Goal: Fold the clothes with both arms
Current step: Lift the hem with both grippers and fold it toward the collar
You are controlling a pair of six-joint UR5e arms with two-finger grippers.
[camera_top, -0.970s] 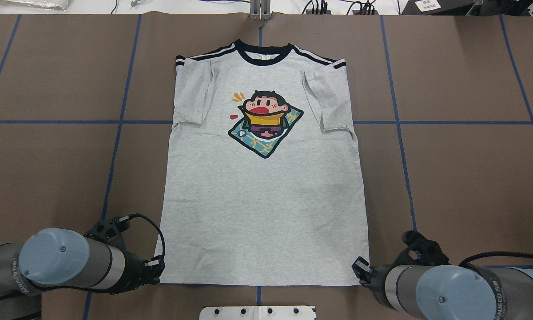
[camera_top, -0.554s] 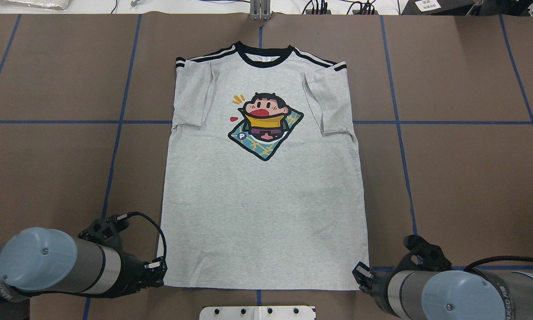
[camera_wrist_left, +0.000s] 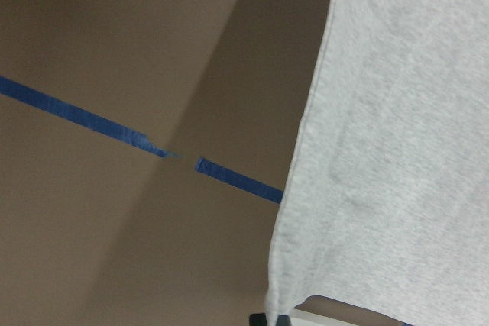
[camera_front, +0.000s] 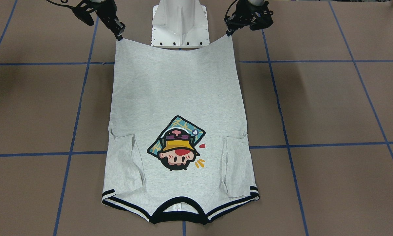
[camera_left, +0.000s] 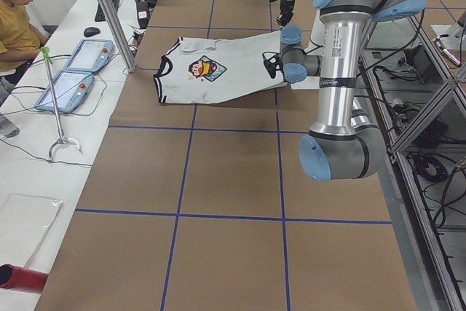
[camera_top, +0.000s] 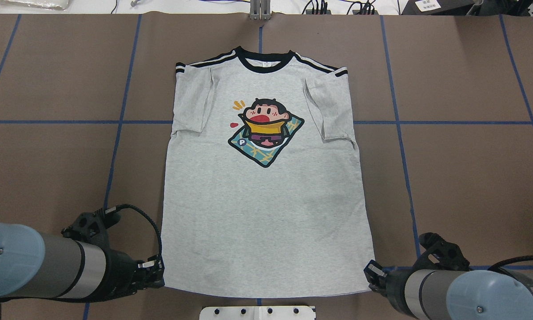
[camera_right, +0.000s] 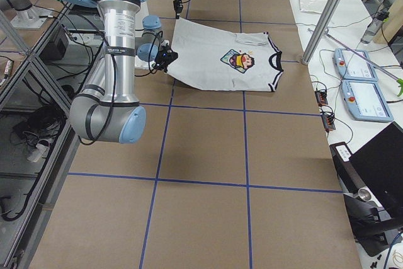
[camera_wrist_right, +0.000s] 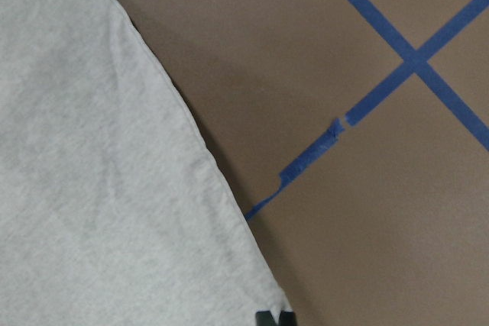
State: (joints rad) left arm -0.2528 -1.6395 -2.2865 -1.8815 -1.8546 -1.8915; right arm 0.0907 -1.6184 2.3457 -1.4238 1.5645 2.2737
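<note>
So, we've got the grey T-shirt [camera_top: 266, 209] spread print-up on the brown desk [camera_top: 471, 178]. The collar is at the far end away from our base, and both sleeves are tucked inward over the chest. Our left fingers [camera_top: 156, 275] are clenched on the hem corner on our left side, and our right fingers [camera_top: 372, 274] are clamped on the opposite hem corner. In the side cameras the hem end hangs lifted off the desk between the two, while the collar end lies flat. The hem edge dips a little in the middle, near the white pedestal [camera_front: 180, 23]. Blue tape lines [camera_top: 448, 122] cross the desk beside the shirt.
</note>
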